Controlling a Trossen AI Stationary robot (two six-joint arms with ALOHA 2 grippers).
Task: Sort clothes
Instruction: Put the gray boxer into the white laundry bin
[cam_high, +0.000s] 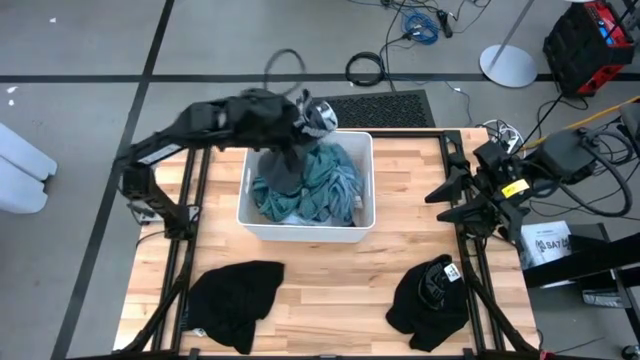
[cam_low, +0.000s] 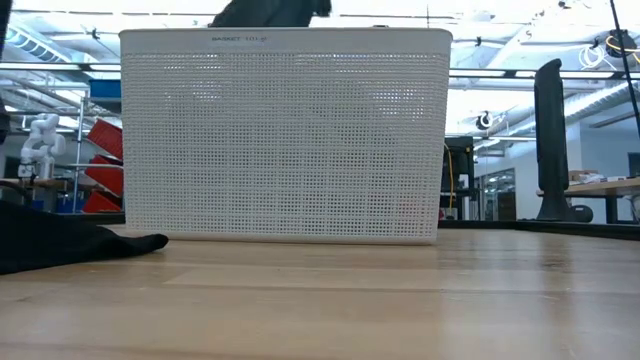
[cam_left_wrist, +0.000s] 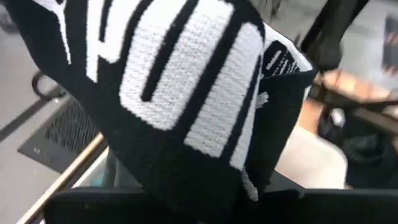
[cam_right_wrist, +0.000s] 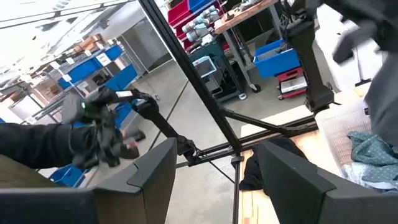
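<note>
Overhead camera looks straight down; table-level camera faces the bin (cam_low: 285, 135) close up, shared by both.

Bin (cam_low: 285, 135) perforated white plastic; table (cam_low: 400, 300) smooth pale wood; sock (cam_left_wrist: 186, 93) coarse knit

A white perforated plastic bin (cam_high: 363, 222) is sitting near the far edge of a wooden table (cam_high: 330, 285), while coiled cables (cam_high: 366, 68) and what appears to be a black floor grate (cam_high: 385, 108) are lying beyond it.
</note>
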